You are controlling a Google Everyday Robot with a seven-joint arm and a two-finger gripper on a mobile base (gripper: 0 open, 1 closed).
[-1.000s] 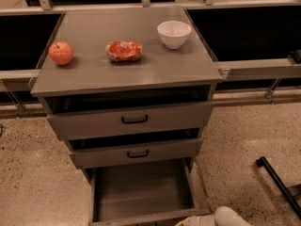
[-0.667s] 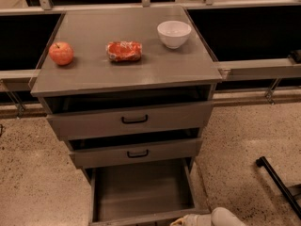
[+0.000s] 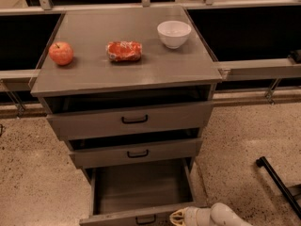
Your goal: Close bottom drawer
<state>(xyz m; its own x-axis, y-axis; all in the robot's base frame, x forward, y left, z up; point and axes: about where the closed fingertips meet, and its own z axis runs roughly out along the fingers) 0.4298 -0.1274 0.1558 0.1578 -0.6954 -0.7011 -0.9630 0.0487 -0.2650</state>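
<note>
1. Gripper (image 3: 181, 217): shut; low, at the front's right end.
2. Drawer (image 3: 141, 187): bottom one, pulled well out.
3. Method: push the front near the handle (image 3: 146, 219), straight inward, until flush.

Grey bottom drawer (image 3: 141, 188), white jaws at its front

my gripper (image 3: 178, 217) sits low at the front panel of the bottom drawer (image 3: 141, 187), beside its handle (image 3: 146, 219); the drawer stands far out, open from above; the middle drawer (image 3: 136, 153) overhangs its back; a black bar (image 3: 277, 180) crosses the floor (image 3: 42, 182) on my view's right; the left floor is free.
</note>
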